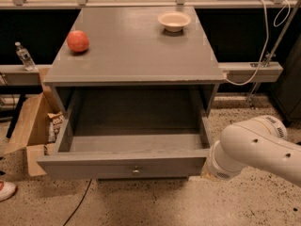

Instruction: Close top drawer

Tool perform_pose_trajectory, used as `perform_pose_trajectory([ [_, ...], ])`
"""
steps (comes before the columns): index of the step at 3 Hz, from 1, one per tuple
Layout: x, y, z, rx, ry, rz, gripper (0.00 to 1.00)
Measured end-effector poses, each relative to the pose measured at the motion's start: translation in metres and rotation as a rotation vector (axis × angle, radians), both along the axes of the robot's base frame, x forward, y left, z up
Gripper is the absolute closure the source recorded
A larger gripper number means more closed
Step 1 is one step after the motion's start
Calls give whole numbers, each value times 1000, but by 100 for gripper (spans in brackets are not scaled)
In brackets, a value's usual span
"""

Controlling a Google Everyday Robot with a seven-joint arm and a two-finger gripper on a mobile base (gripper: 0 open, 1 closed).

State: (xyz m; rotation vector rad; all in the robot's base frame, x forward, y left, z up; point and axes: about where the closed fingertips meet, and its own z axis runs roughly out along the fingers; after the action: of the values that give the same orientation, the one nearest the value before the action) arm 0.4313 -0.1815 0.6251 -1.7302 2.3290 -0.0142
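The top drawer [127, 165] of the grey cabinet is pulled far out and open, with nothing inside. Its flat grey front faces me, with a small round metal knob [136, 171] at the centre. My white arm [256, 147] reaches in from the lower right. My gripper [206, 172] is at the arm's end, right by the front right corner of the drawer, mostly hidden behind the wrist.
On the cabinet top [136, 55] lie a red apple [77, 41] at the left and a small pale bowl [174, 20] at the back right. An open cardboard box [33, 131] stands on the floor at the left. A clear bottle [24, 56] stands on the left shelf. A cable [263, 55] hangs at the right.
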Motion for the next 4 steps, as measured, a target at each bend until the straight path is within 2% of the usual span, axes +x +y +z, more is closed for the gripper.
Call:
perform_pose_trajectory([
  [1,20,6,2,29,-35,-1,100],
  [2,23,8,3,28,-40,6,100],
  [4,51,26,9,32,-81,86,100],
])
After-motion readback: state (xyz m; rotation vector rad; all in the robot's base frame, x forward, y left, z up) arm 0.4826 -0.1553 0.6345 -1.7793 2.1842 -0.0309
